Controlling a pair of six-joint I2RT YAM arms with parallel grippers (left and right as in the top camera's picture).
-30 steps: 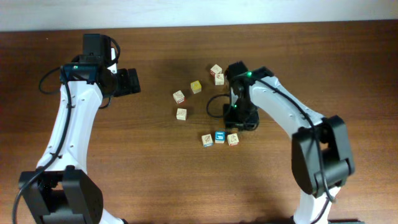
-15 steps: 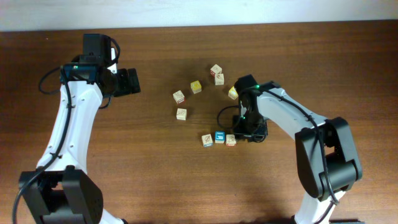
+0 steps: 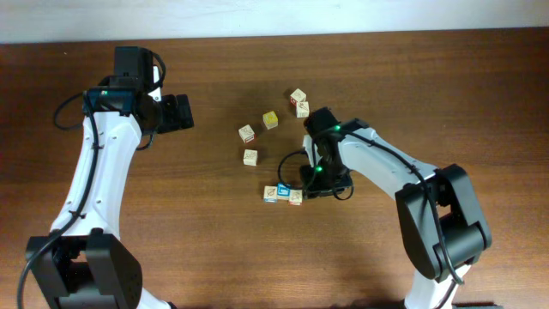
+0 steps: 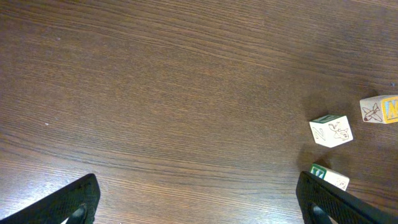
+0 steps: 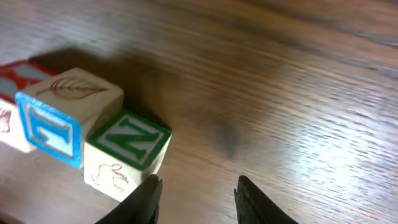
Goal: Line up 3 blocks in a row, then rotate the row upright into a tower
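Lying in a short row near the middle of the table, the three blocks sit side by side, the nearer two touching each other. The right gripper stands just to their right. Its wrist view shows the two dark fingertips parted with only bare wood between them, so the pincer is released and grasps nothing. The green N block is just beside one fingertip; whether they touch cannot be told. Next along is the blue-framed block, a leaf drawn on its upper face, and beyond it the red-edged block is cut off by the picture's edge. The left gripper hangs well apart from the row, over the table's left part. Its jaws are spread wide and hold nothing. Five other blocks lie scattered between the two arms, above the row.
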